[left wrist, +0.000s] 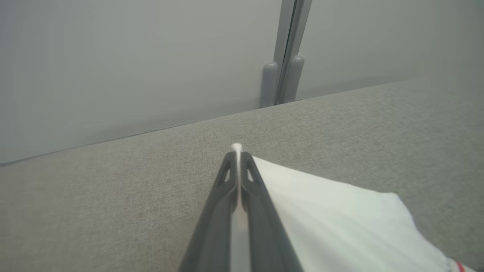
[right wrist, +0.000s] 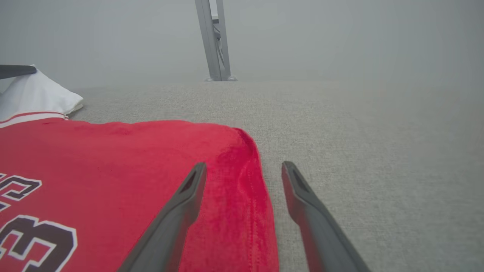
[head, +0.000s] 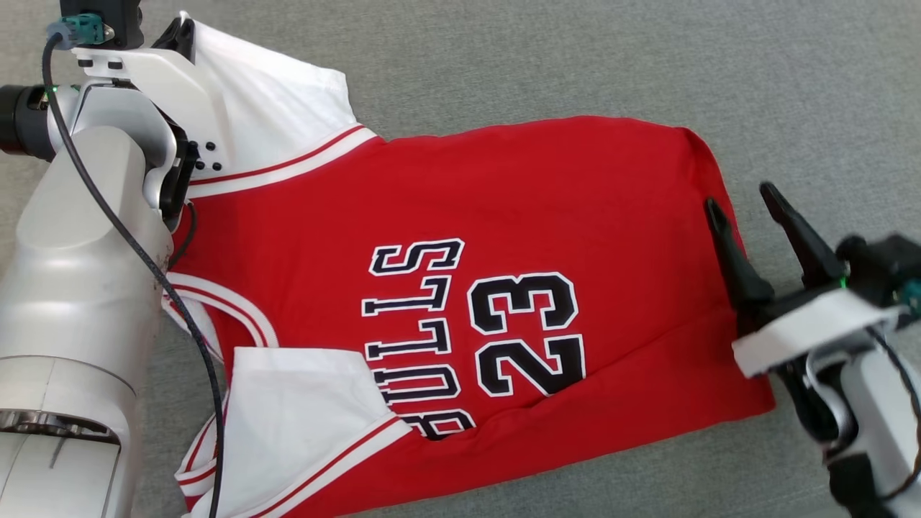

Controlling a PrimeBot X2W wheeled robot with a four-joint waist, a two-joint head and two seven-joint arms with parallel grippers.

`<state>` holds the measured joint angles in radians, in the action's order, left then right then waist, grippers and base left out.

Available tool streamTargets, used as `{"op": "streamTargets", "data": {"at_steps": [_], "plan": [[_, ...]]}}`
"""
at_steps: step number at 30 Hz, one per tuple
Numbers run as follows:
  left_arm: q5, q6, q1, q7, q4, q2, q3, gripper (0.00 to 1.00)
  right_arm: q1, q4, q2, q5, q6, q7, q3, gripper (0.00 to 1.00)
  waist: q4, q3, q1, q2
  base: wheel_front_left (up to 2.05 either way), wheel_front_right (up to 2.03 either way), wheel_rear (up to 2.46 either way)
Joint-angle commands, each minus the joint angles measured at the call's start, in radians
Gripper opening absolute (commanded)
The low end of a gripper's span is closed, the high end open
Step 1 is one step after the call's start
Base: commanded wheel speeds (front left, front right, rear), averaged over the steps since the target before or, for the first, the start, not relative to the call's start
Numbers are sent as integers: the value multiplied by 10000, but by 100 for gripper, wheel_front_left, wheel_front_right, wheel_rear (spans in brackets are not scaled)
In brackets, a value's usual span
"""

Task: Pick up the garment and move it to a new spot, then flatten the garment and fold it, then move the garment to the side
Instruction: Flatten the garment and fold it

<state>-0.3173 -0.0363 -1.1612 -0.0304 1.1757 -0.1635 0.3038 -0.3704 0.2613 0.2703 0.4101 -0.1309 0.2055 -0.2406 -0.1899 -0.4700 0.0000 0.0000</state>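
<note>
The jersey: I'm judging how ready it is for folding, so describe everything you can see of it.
The jersey is red cloth with white sleeves, red-and-white striped trim, and "BULLS 23" in black, white-edged print. It lies spread mostly flat on the grey surface, neck toward the robot's left, hem toward its right. The near sleeve is folded over the front, covering part of the lettering. The left gripper is shut on the tip of the far sleeve; the open right gripper straddles the hem edge.

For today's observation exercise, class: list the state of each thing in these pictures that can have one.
Bulls jersey, spread face-up, not yet folded.
Far sleeve, corner pinched.
Near sleeve, folded onto the front.
Left gripper, shut on far sleeve.
Right gripper, open, straddling jersey's edge.
</note>
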Motion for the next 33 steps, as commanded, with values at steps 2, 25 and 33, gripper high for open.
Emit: {"op": "streamTargets", "data": {"at_steps": [2, 25, 33], "plan": [[-113, -188, -39, -173, -128, -96, 11, 0, -715, 333, 295, 409, 3, -506, -318, 100, 155, 75, 0, 0, 0, 0, 0], [-538, -611, 733, 35, -1728, -67, 353, 0, -4072, 3264, 1875, 4578, 3, -2883, -2905, 0, 1074, 293, 0, 0, 0, 0, 0], [-639, -565, 1042, 285, -2344, -190, 418, 0, -3954, 3145, 1970, 5606, 3, -3043, -3474, 100, 1078, 257, 0, 0, 0, 0, 0]]}}
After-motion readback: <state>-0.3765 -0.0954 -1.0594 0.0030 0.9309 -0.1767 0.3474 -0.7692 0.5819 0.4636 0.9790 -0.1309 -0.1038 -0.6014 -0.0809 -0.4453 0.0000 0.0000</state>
